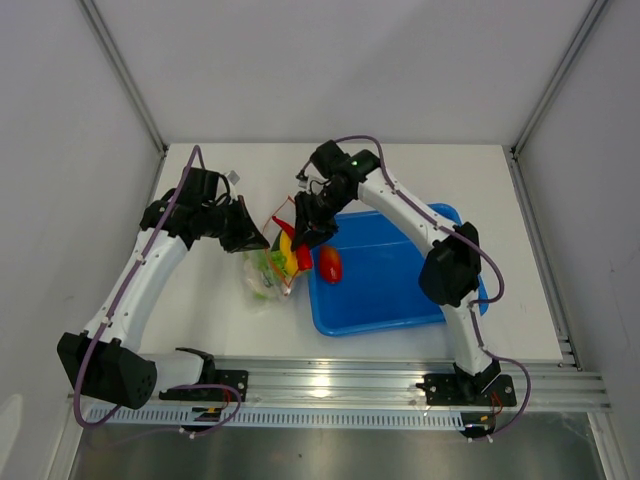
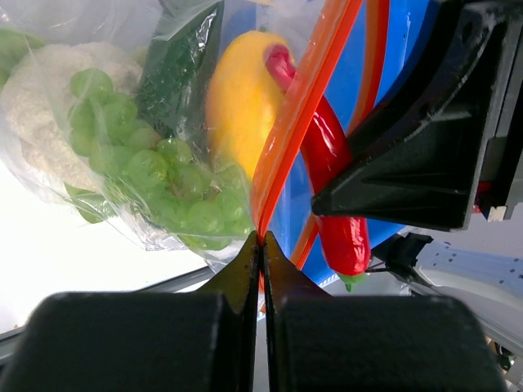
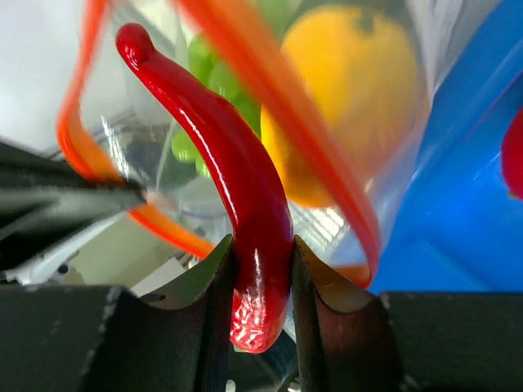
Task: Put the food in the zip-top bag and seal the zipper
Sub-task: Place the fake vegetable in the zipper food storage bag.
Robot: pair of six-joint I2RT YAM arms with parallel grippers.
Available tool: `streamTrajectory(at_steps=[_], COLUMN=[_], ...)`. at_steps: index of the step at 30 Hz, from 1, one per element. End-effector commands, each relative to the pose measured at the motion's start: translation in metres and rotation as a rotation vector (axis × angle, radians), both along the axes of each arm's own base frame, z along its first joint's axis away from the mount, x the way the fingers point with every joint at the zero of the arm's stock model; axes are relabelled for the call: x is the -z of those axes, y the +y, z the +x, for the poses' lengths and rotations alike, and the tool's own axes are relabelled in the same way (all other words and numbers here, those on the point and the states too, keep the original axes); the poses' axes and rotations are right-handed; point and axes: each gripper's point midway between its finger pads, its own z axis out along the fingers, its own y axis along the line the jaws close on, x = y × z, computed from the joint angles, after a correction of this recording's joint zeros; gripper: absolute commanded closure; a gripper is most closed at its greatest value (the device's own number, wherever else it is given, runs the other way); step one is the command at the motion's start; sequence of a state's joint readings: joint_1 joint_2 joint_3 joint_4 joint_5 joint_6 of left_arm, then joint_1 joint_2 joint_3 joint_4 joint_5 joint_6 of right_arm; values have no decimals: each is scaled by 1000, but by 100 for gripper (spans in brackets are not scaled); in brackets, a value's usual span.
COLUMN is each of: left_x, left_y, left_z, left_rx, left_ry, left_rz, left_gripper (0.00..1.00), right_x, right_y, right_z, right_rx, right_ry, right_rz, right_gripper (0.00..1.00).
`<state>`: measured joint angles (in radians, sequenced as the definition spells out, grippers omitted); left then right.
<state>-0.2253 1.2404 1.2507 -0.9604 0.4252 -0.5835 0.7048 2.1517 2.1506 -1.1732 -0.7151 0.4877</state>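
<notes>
The left gripper (image 2: 261,245) has its jaws pressed fully together, pinching the zipper (image 2: 298,106), a thin orange-red strip, right at the fingertips. From there the strip runs ahead of the jaws and to their right. The zip-top bag (image 2: 122,220), clear and crinkled, spreads out ahead of these jaws and to their left. Inside it the green grapes lie closest to the fingertips, with the white cauliflower (image 2: 37,106) further left. The dark green cucumber (image 2: 180,73) is further ahead, and the yellow squash (image 2: 241,98) is just left of the strip.

The right gripper (image 3: 261,261) has its jaws partly open and clamped on the red chili (image 3: 221,155), one pad touching each side of its thick end. The chili curves ahead of these jaws and to their left, narrow tip foremost. It passes between the two orange bands of the bag's open mouth, with the squash ahead and to the right. The left gripper's dark fingers show just left of the right jaws, holding the near band.

The blue tray (image 3: 466,212) lies to the right of the right jaws. The red tomato (image 1: 329,264) lies in it, near those jaws and outside the bag. Bag and tray rest on a white table (image 1: 200,320)
</notes>
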Motion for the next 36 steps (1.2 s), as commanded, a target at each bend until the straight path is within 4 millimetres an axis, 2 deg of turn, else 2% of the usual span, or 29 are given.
streamTrajectory(at_steps=[1,7,8,10,17,21,27,29,33,36], left_x=[-12,-13,-14,-14,-15,-16,-16,-15,-15,-12], left_y=[-2,-2,-2,-3,-4,-5,-5,-5,-5,-4], left_z=[-2,-5,-5,-5,-5,-3,-1,-1,0,-1], left_rx=[10,10,10,11,17,18,19,20,23,24], left_ry=[-43,-43,-46,-43,-49,-53,-52,-50,-51,-45], left_rz=[-17,-22,-23,-25,-25,-26,-26,-27,-23,-15], left_gripper=[99,99,100,100,99,99,99,99,100,99], right_x=[3,-1,6,8,15,18,17,17,-8,-28], right_y=[0,19,19,22,36,32,21,15,7,1], right_z=[11,43,43,47,38,37,24,23,21,25], right_rx=[33,138,151,168,117,79,-13,-20,-24,-5], right_ry=[-20,-52,-31,-33,-33,-88,-194,-227,-324,-389], right_rz=[-78,-40,-52,-39,-19,-52,-105,-137,-108,-91], right_gripper=[93,92,92,91,85,77,52,46,35,34])
